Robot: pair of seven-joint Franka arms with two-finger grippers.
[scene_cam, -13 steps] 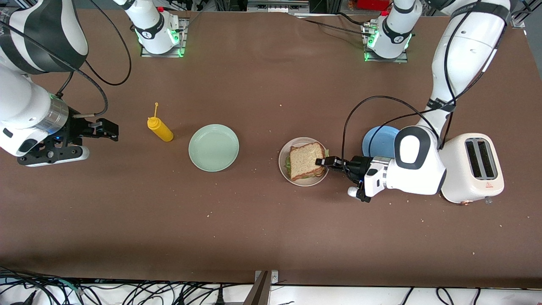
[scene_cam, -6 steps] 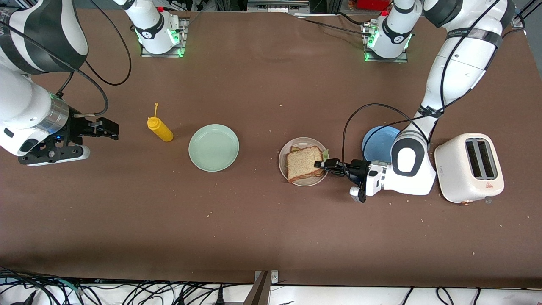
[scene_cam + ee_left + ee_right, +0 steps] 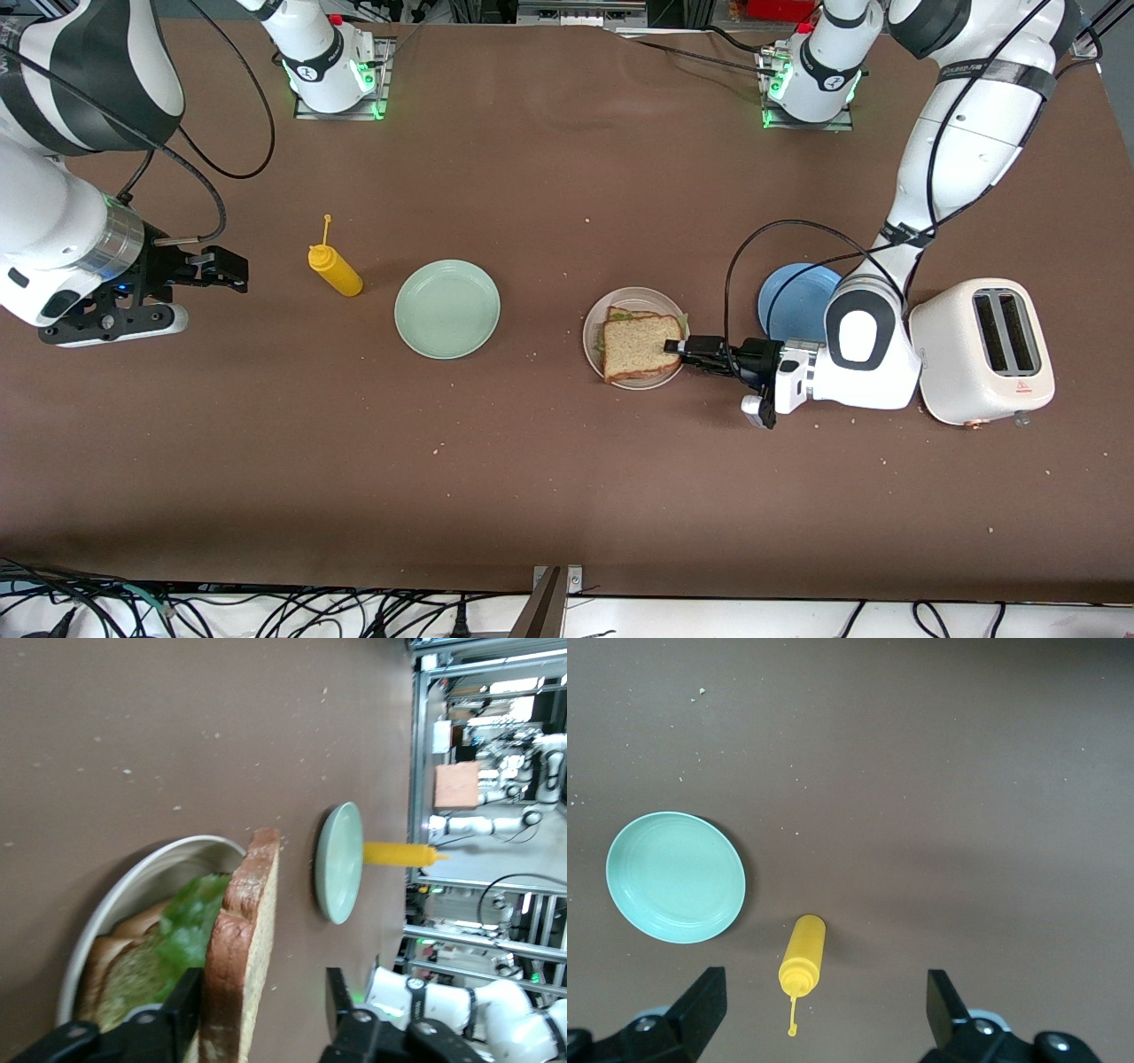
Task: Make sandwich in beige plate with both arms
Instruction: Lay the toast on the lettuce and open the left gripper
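Lowered since earlier: top bread slice, now flat on lettuce in beige plate; left gripper spread, right gripper spread, waiting.

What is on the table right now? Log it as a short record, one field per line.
sandwich: on the beige plate, top slice over lettuce and a lower slice
left gripper: at the sandwich's edge, fingers spread apart, a gap showing beside the top slice
right gripper: open, over bare table at the right arm's end, waiting
mint-green plate: empty, beside the mustard bottle
blue plate: partly hidden by the left arm
toaster: at the left arm's end
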